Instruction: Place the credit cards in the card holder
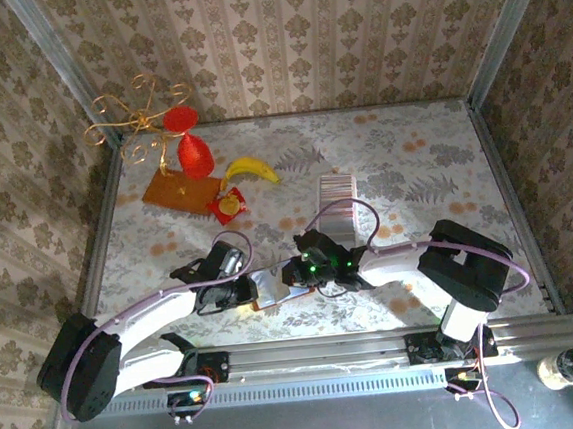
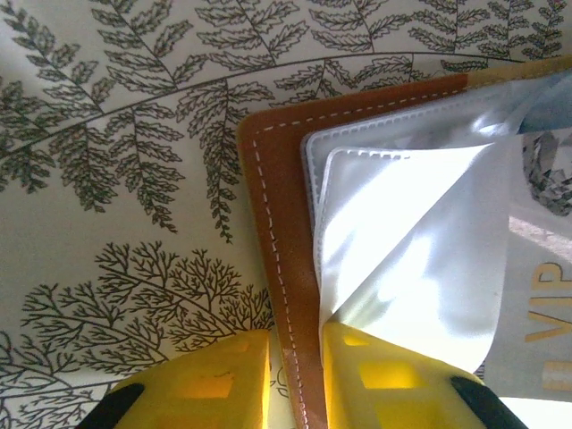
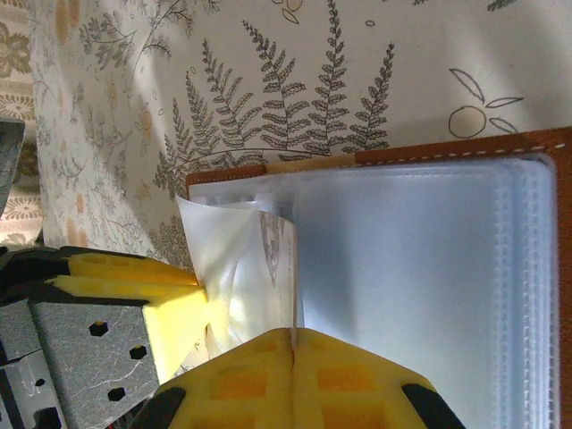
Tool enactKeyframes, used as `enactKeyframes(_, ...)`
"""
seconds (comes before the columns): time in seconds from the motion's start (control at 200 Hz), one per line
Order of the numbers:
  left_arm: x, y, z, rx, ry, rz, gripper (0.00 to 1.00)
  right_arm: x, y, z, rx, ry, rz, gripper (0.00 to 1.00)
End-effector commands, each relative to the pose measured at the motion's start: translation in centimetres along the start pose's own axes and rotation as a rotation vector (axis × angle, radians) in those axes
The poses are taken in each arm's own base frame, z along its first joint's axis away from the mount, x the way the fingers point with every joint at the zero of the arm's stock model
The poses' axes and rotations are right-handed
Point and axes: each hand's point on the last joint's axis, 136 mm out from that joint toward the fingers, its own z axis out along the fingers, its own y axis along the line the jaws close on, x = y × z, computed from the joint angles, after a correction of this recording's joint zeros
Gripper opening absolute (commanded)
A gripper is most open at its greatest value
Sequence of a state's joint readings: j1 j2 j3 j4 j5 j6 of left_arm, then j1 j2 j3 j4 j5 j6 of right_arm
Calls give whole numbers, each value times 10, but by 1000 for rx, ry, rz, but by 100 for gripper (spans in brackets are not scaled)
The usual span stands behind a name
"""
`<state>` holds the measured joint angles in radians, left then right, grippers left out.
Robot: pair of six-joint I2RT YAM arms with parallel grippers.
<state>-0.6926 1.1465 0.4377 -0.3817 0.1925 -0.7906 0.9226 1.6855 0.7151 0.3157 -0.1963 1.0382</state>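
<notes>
1. Step in hand: the card holder (image 1: 273, 288) is being opened and held ready. It lies on the counter (image 1: 413, 163) at lower centre of the top view, between the two arms. A card is in the right gripper.
2. The other credit cards (image 1: 337, 198) sit as a striped strip just above centre in the top view, apart from the holder and untouched.
3. The left gripper (image 2: 295, 362) sits at the bottom of its wrist view. Its yellow fingers are nearly together, with the stitched brown leather edge of the holder filling the gap between them. I judge it is holding the clear pocket open with one finger.
4. The right gripper (image 3: 293, 349) is at the bottom of its own view, fingers pressed fully together on a card. A clear sleeve is peeled up from the stack of pockets.
5. Next move, as I judge it: one arm must keep the sleeve held open. The other has to slide its card into the opened pocket.
6. Risk: the sleeve is limp and may fall shut once released.
</notes>
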Motion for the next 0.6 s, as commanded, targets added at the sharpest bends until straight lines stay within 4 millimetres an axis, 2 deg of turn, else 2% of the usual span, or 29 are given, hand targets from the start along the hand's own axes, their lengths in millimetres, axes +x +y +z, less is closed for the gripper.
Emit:
enactKeyframes(0.0, 24, 29, 8, -110, 93, 0, 21, 3, -25, -5, 98, 33, -9, 0)
enactKeyframes(0.29, 24, 27, 9, -105, 95, -4, 20, -8, -20, -12, 57, -38, 18, 0)
enactKeyframes(0.47, 25, 27, 9, -103, 97, -5, 20, -22, -18, -15, -20, -154, 100, 0)
enactKeyframes(0.595, 24, 26, 8, -99, 94, -9, 20, -30, -9, -16, -86, -204, 153, 0)
